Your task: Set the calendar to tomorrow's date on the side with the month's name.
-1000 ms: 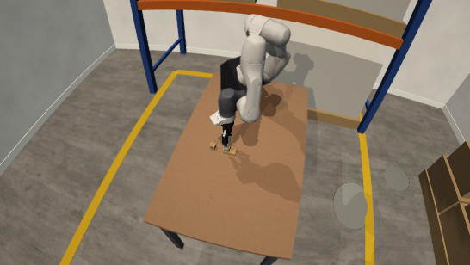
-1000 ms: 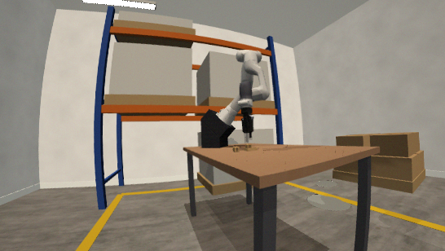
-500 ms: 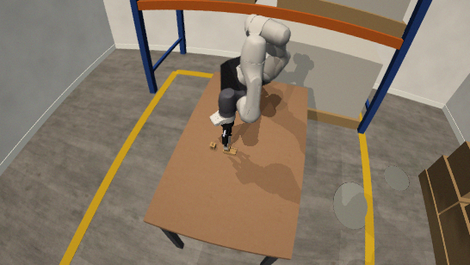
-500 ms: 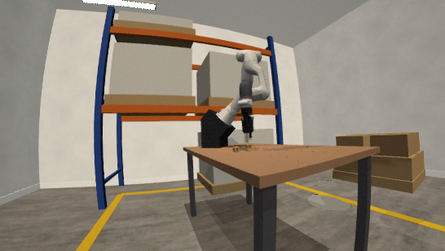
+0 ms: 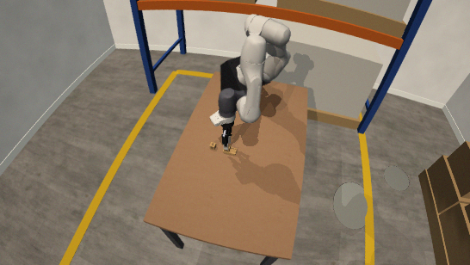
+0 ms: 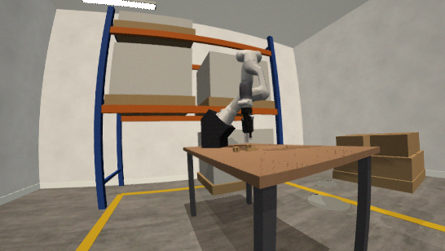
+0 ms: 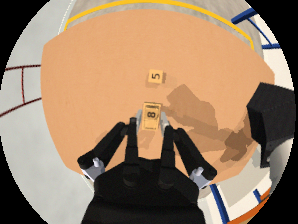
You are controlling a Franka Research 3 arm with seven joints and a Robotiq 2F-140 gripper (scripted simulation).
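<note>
Calendar tray (image 5: 233, 151) (image 6: 253, 149) (image 7: 151, 127), just below the wrist frame's centre, lies beneath the gripper (image 5: 226, 148) (image 6: 247, 141) (image 7: 151, 123), whose fingers stand partly spread astride the 8 cube (image 7: 151, 114); the 5 cube (image 5: 213, 145) (image 6: 235, 149) (image 7: 155, 76) sits apart, higher in frame.

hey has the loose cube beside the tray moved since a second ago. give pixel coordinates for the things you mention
No, the loose cube (image 5: 213, 145) (image 6: 236, 149) (image 7: 155, 76) shows no visible shift against the table's (image 5: 181, 185) (image 6: 285, 163) (image 7: 100, 60) edges.
</note>
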